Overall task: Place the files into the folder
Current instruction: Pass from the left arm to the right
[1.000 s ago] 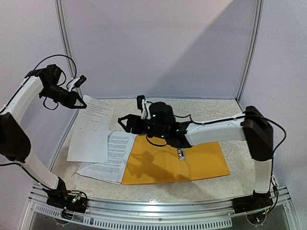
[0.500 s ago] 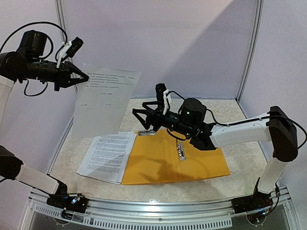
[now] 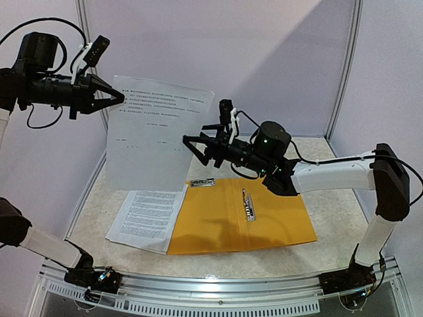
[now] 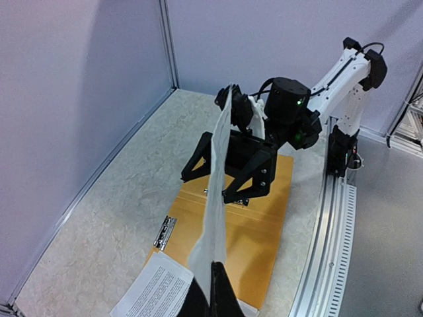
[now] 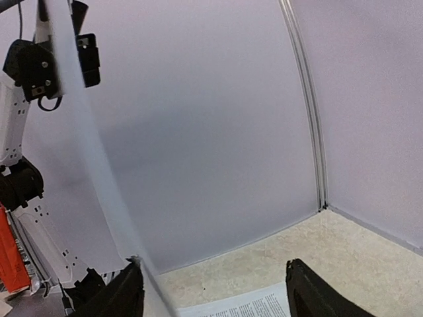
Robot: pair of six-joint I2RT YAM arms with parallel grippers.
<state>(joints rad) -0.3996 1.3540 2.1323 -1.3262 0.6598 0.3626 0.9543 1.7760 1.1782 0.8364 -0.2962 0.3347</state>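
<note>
Nearest the arm bases, the folder [image 3: 241, 223] lies open and flat on the table [image 3: 330, 205], its metal clip [image 3: 248, 205] along the centre fold and a second small metal piece [image 3: 202, 182] at its far left corner. Just beside its left edge lies a printed sheet [image 3: 147, 219], its dense black lines too small to read, one corner reaching close to the table's near edge. Above and behind it, the left gripper [image 3: 117, 99] is clamped on the upper left corner of another sheet [image 3: 155, 135], which hangs clear of the table; its few lines of print are likewise unreadable. The right gripper [image 3: 190, 146] stands with jaws spread wide at that sheet's lower right edge, gripping nothing; in the right wrist view the paper's edge runs just beside its left finger [image 5: 125, 294]. Bare tabletop lies right of the folder, walls closing three sides. A second ago the hanging sheet rested low by the left wall, and the right gripper hovered low over the folder.
</note>
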